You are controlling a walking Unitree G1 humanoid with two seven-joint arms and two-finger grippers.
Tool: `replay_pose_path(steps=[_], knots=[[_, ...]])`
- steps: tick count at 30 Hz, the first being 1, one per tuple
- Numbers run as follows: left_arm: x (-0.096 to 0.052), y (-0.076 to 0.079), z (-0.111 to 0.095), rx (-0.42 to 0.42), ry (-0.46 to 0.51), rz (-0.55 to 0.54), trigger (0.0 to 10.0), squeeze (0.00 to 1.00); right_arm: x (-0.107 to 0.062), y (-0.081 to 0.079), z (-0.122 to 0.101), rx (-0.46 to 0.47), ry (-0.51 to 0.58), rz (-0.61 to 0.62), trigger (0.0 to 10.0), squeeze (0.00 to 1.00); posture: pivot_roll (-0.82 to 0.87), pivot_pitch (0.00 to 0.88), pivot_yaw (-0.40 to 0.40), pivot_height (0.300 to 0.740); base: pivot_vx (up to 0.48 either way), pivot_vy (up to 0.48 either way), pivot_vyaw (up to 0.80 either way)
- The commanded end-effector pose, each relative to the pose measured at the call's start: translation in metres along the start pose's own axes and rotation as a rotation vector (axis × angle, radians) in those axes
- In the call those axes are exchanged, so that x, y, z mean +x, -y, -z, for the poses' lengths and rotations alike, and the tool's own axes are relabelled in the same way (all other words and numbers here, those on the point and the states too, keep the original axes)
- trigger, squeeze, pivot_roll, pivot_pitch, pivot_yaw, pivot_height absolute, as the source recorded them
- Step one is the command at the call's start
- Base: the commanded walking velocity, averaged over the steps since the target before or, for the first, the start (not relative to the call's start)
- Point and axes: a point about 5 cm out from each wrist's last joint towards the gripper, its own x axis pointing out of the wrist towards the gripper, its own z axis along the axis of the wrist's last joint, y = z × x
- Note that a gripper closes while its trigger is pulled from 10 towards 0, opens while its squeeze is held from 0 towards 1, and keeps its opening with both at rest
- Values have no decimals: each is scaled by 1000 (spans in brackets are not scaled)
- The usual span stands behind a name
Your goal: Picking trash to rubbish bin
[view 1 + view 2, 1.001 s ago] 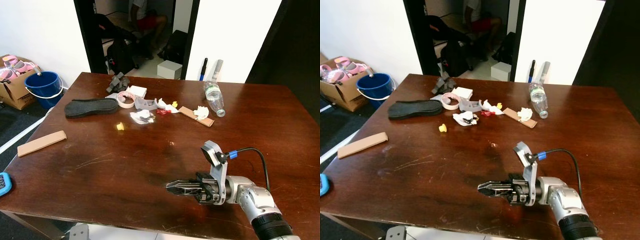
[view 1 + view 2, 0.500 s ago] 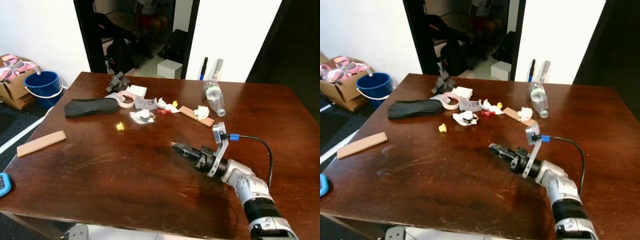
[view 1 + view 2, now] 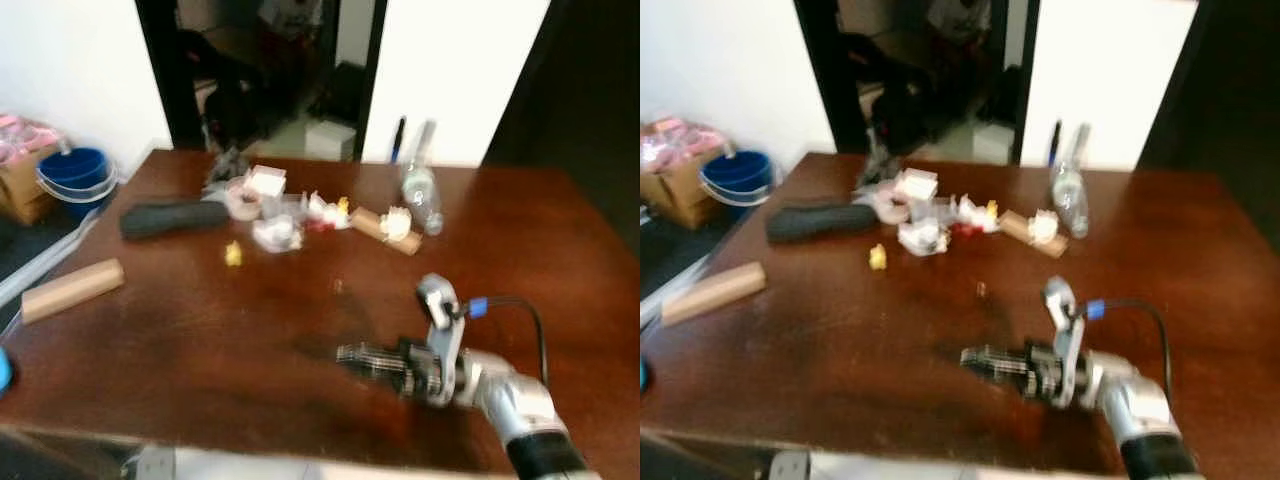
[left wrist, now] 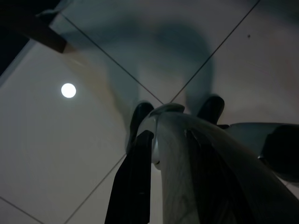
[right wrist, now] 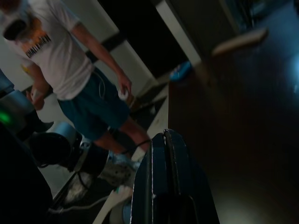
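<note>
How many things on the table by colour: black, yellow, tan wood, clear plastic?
Black: 1, the shoe sole
Yellow: 2, small piece and smaller bit in the trash pile
Tan wood: 2, block near the left edge and strip by the bottle
Clear plastic: 1, the bottle
Total: 6
Blurred frames; white scraps not counted.

A dark brown wooden desk [image 3: 180, 330] takes up the lower part of the blurred frame, its top scuffed and faintly glossy. Behind it, white walls [image 3: 70, 70] flank an open doorway [image 3: 260, 70] at upper centre that leads into a dim room, and a dark panel [image 3: 590, 90] stands at the upper right. At the left edge, a blue bucket [image 3: 72, 172] and a cardboard box [image 3: 18, 180] sit on the dark floor.
</note>
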Motion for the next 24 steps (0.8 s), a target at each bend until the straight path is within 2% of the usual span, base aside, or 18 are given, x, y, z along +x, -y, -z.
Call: replay_pose_path(steps=[1, 12, 19, 21, 22, 23, 24], knots=[[-9, -15, 39, 151, -255, -22, 10000, 0, -1, 1, 3, 0, -6, 12, 10000, 0, 100, 106, -71, 740, -450, 0, 0], [-10, -18, 40, 152, -257, -25, 10000, 0, 0, -4, 5, 19, -36, -7, 10000, 0, 102, 99, -72, 740, -477, 0, 0], [-11, -19, 40, 150, -258, -26, 10000, 0, -3, -3, 13, 23, -105, 9, 10000, 0, 98, 100, -77, 740, -480, 0, 0], [-10, -18, 40, 143, -252, -29, 10000, 0, -7, -2, 20, 25, -175, 35, 10000, 0, 94, 101, -79, 740, -171, 0, 0], [-10, -18, 40, 143, -252, -29, 10000, 0, -7, -2, 20, 25, -175, 35, 10000, 0, 94, 101, -79, 740, 0, 0, 0], [-10, -17, 39, 138, -246, -33, 10000, 0, -13, 0, 34, 31, -288, 81, 10000, 0, 95, 105, -83, 740, 0, 0, 0], [-10, -17, 39, 138, -246, -33, 10000, 0, -13, 0, 34, 31, -288, 81, 10000, 0, 95, 105, -83, 740, 0, 0, 0]])
